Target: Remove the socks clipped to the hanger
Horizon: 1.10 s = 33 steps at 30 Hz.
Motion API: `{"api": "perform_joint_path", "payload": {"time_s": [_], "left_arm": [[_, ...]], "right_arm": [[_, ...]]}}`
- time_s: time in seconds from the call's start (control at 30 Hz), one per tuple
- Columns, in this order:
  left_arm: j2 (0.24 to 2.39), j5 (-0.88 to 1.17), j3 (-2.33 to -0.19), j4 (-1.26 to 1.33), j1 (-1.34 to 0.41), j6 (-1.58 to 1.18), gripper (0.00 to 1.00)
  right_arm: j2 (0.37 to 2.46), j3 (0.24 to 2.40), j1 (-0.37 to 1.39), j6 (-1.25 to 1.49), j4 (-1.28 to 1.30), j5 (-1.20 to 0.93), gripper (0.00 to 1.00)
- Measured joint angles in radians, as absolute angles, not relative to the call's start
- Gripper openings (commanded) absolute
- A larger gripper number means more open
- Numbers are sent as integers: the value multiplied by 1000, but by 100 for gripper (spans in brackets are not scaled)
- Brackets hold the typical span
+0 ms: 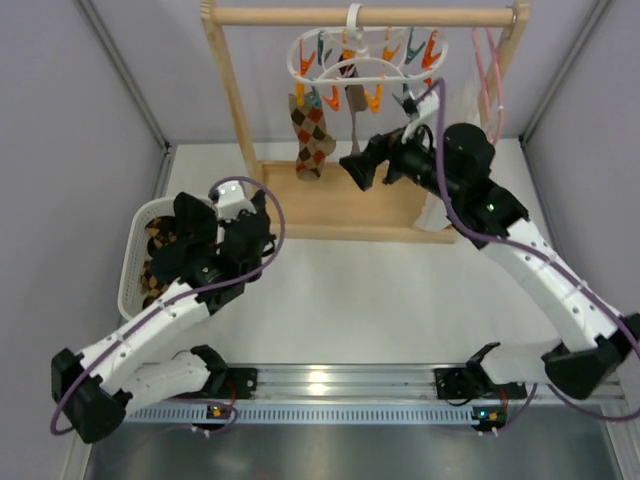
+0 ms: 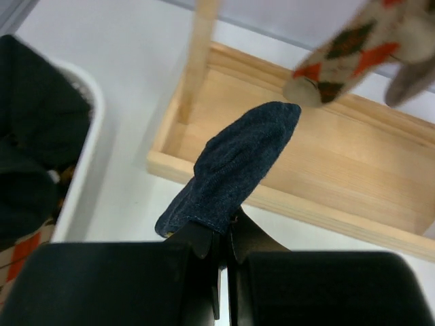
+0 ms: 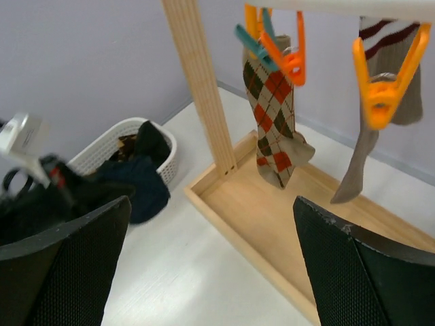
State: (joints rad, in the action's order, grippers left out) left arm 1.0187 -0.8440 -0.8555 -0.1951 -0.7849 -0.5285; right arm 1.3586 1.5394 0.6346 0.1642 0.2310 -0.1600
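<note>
The white oval hanger [image 1: 352, 66] hangs from the wooden rail, with orange and teal clothespins. An argyle sock [image 1: 312, 132] and a grey sock [image 1: 357, 120] hang clipped to it. Both show in the right wrist view, the argyle sock [image 3: 275, 115] left of the grey sock [image 3: 380, 102]. My right gripper [image 1: 362, 160] is open and empty just below them, its jaws wide apart [image 3: 211, 201]. My left gripper [image 1: 262, 240] is shut on a dark navy sock [image 2: 234, 166], held above the table just right of the basket.
A white basket [image 1: 136, 238] at the left holds dark and argyle socks. The wooden rack's base tray [image 1: 330, 205] and left post [image 1: 232, 90] stand behind. A pink wire hanger [image 1: 490, 60] and a white garment hang at the right.
</note>
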Motion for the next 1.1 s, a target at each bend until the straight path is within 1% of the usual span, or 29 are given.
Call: {"api": "perform_joint_path", "payload": {"time_s": [0.17,0.3,0.4,0.47,0.57,0.67,0.87,1.0,1.03,1.1], "left_arm": [[924,-675,-852,-327,-468,-595,0],[927,-508,-859,-383,-215,-620,0],[996,-391,-892,-408,-54,-631,0],[1082,-290,-934,-415,64,-640,0],[1214,-192,-988,-412,193,-664,0],[1320,-190,-1022,-418,259,-706,0],[1480,-261,-1049,-419,265,-773,0],[1555,-329,-1003,-409,266,-826,0],[1570,-347,-984,-413,266,-841,5],[1583,-366,-965,-415,266,-855,11]], "right_arm": [[1054,1277,636,213,168,-201,99],[842,1072,637,256,140,-211,100],[723,951,637,279,147,-205,99],[660,893,637,289,153,-197,99],[586,844,637,290,173,-191,100],[515,823,637,290,191,-189,99],[410,774,637,289,207,-193,99],[387,747,638,282,239,-193,99],[381,743,637,281,253,-193,99],[367,734,638,277,272,-192,100]]}}
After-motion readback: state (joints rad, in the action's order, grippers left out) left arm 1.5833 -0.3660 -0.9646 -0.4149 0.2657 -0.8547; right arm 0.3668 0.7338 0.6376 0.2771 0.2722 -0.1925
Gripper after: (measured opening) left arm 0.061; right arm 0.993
